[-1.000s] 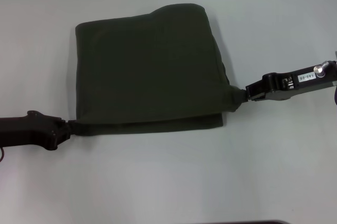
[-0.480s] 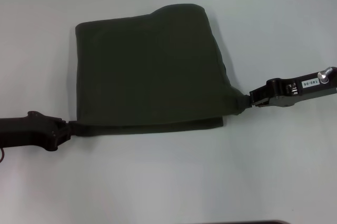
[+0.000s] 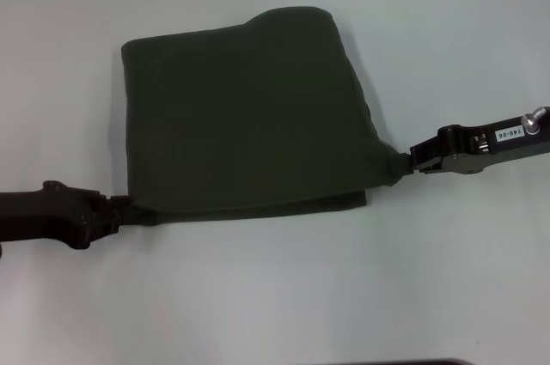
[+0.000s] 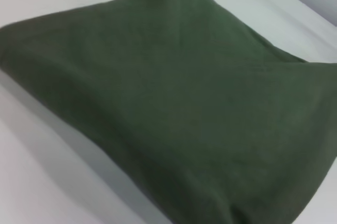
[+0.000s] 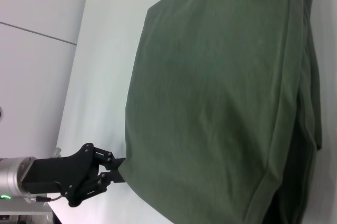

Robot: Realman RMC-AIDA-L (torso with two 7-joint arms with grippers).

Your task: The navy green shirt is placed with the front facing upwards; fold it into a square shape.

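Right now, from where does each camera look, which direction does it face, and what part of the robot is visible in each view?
Head view: on the robot's head, looking forward and down at the folded navy green shirt on the white table; left gripper and right gripper both pinch its near corners.
Left wrist view: on the left arm, close over the shirt; no robot parts show.
Right wrist view: on the right arm, looking across the shirt to the left gripper.
All three share the shirt.

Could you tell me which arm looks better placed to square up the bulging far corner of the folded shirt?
Probably the right. The right claw grips the shirt at its near right corner, on the same side as the rounded bulge at the far right. The left claw holds the near left corner, diagonally opposite.
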